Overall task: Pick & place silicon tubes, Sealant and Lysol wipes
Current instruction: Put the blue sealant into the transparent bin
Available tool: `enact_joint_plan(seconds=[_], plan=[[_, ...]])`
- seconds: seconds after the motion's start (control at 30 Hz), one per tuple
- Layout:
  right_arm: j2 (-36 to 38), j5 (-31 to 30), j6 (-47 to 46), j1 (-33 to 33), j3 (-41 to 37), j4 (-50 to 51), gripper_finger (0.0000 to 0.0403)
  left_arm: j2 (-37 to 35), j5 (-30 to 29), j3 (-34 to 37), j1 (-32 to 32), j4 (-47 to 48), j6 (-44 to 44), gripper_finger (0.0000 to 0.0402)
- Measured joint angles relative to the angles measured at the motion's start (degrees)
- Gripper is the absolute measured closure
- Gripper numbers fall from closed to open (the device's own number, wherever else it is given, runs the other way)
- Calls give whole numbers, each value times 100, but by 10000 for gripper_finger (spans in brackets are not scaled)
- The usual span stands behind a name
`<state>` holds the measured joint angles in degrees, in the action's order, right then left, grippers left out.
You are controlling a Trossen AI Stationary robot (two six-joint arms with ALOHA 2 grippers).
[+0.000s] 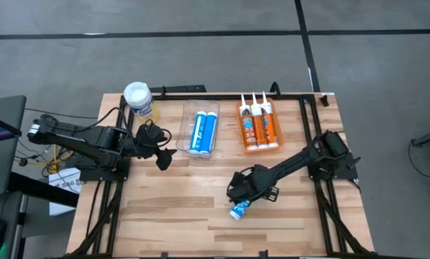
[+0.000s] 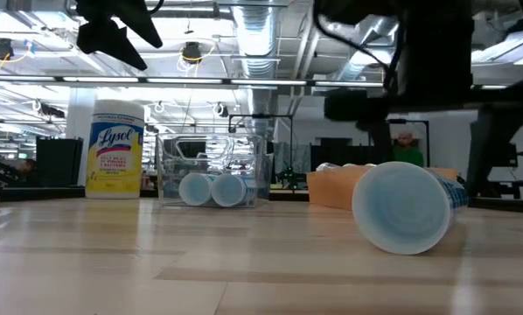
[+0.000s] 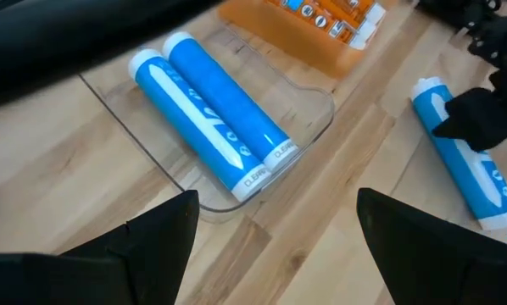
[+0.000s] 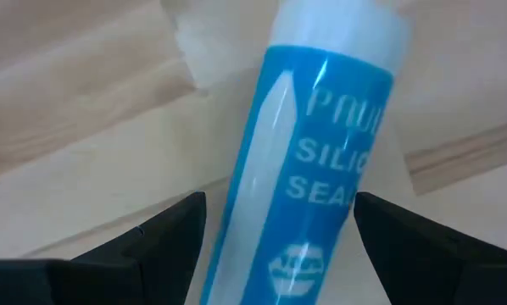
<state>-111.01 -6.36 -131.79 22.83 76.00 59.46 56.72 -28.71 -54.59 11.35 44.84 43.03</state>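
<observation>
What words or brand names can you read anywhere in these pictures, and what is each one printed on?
"Lysol": on the yellow label of the Lysol wipes; the smaller lines below it are too small to read.
"SILIC" and "SEAL", cut off, with "PAUL" blurred above: on the loose blue silicone tube on the table, under the right gripper.
"CLEAR": on the two blue tubes in the clear bin, near their ends.
Print on the orange sealant cartridges: too small to read.

The Lysol wipes canister stands upright at the surface's far left corner, white lid on. Two blue silicon tubes lie side by side in a clear bin, three orange sealant tubes lie in an orange tray, and a third blue tube lies loose near the front.
</observation>
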Motion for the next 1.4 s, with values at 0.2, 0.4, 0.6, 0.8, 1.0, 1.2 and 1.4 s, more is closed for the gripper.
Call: enact_joint_plan(seconds=[0.2,0.4,0.6,0.8,1.0,1.2,1.4], plan=[[-344,177,31,-133,-41,72,108,-5,13,0,0,2,0,88],[-447,478,745,-297,-21,43,108,-3,105,0,0,2,2,88],[-417,528,1458,-465,-23,112,108,-5,125,0,0,1,2,88],[-439,510,1672,-494,-26,45,111,-5,149,0,0,4,11,88],[-444,489,1483,-475,-26,44,121,-5,170,0,0,8,126,88],[-447,459,1518,-481,-34,-92,146,-5,170,0,0,8,160,88],[-450,351,1579,-478,-34,-129,201,-5,170,0,0,9,167,88]])
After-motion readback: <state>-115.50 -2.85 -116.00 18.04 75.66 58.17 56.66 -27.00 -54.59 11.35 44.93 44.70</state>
